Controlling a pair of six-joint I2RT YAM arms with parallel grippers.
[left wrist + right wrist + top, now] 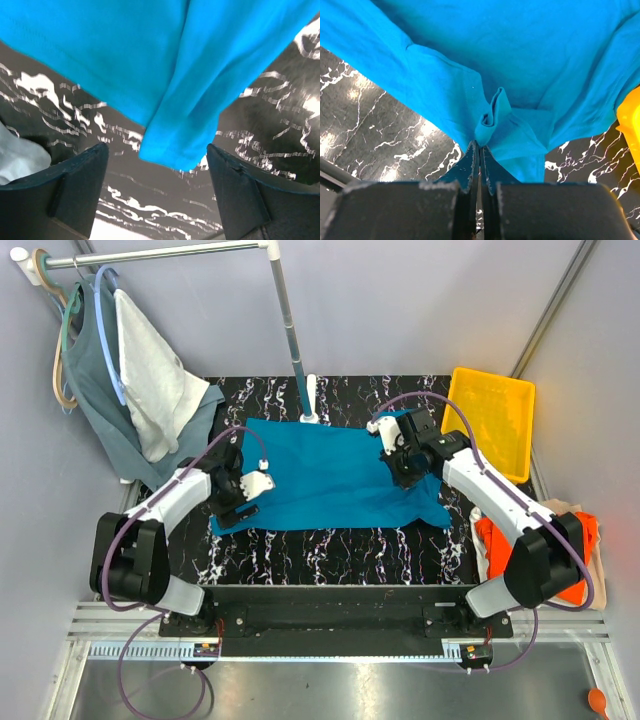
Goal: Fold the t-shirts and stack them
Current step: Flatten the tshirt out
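We find the blue t-shirt (330,475) spread flat over the middle of the table (330,555). At its right edge the right gripper (480,150) has its fingers pressed together on a small puckered fold of the cloth, while the left gripper (157,165) stands spread at the shirt's near left corner, with a flap of cloth lying between its fingers and touching neither. By the table's right edge we see an orange shirt (490,545) with a cream cloth (560,506), both largely covered by the right arm, so we cannot tell how they lie.
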